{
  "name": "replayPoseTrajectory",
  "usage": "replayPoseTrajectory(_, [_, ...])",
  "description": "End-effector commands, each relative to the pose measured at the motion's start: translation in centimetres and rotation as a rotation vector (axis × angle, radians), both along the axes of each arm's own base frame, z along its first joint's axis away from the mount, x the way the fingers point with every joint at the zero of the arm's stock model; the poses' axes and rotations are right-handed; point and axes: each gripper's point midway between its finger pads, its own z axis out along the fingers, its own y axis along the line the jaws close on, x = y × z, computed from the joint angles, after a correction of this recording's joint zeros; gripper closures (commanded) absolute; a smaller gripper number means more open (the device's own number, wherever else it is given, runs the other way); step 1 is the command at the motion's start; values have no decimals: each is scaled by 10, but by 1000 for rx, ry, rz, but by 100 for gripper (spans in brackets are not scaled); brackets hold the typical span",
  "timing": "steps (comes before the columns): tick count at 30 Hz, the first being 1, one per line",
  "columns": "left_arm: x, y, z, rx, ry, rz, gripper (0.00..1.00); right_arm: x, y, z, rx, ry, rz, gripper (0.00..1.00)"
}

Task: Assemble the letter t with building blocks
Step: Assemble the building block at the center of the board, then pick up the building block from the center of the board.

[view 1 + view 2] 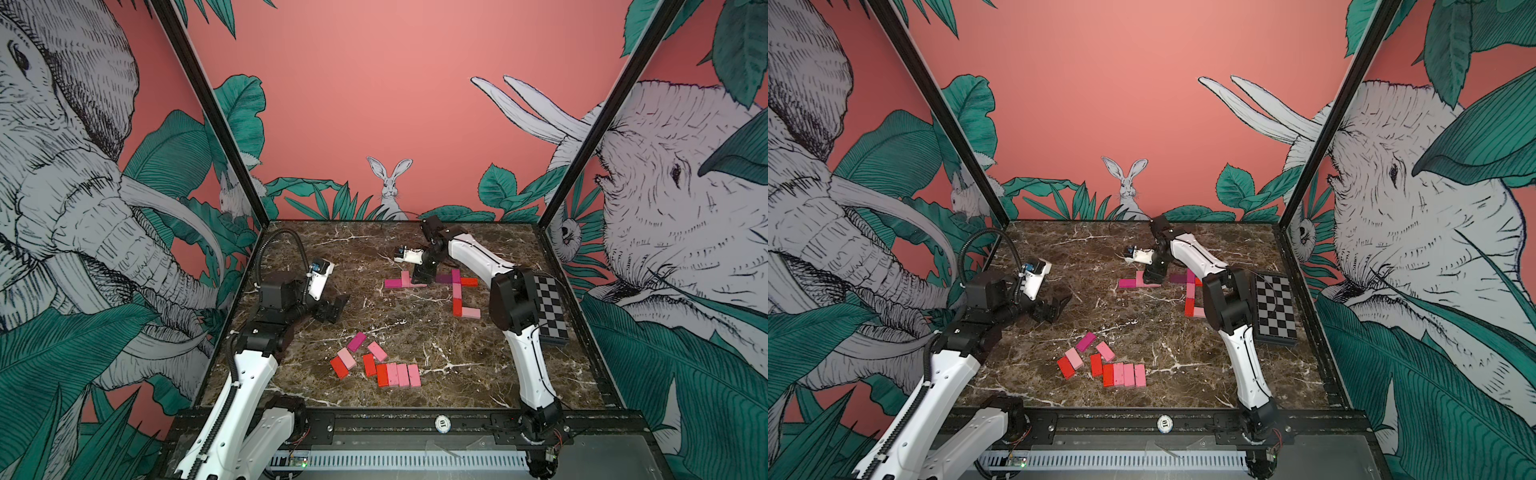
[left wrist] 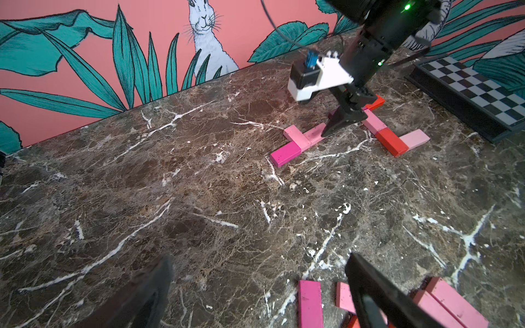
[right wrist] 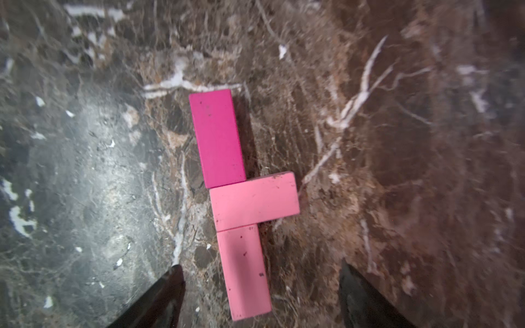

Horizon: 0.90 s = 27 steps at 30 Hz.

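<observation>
Loose blocks [image 1: 392, 374] lie at your table's [image 1: 457, 374] front. Farther back, right jaws stand apart either side of a pink block [image 3: 244, 272], clear of it, beside the cross-shaped build [image 1: 457, 297]. Left jaws apart, empty.

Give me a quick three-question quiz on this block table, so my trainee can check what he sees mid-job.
1. True or false: the right gripper is shut on the pink block.
2. The left gripper is: A) open, holding nothing; B) shut, gripping something; C) out of view.
3. How many loose blocks can be seen in the front pile?

Key: 1 false: its jaws stand open on either side of the pink block, which lies flat. 2 A. 3 nine.
</observation>
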Motion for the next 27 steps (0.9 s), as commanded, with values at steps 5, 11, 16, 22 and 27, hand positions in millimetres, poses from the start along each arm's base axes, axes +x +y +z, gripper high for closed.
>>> replayPoseTrajectory(5, [2, 3, 10, 6, -11, 18, 2, 11, -19, 72, 74, -36, -399, 18])
replayPoseTrajectory(11, [4, 6, 10, 7, -10, 37, 2, -47, -23, 70, -5, -88, -483, 10])
replayPoseTrajectory(16, [7, 12, 7, 24, 4, 73, 2, -111, -30, 51, 20, -20, -619, 27])
replayPoseTrajectory(22, [9, 15, 6, 27, 17, 103, 2, -184, -39, 10, -79, 133, -739, 37])
replayPoseTrajectory(27, [11, 19, 5, 32, 22, 128, 2, -227, -45, -12, -93, 225, -909, 44])
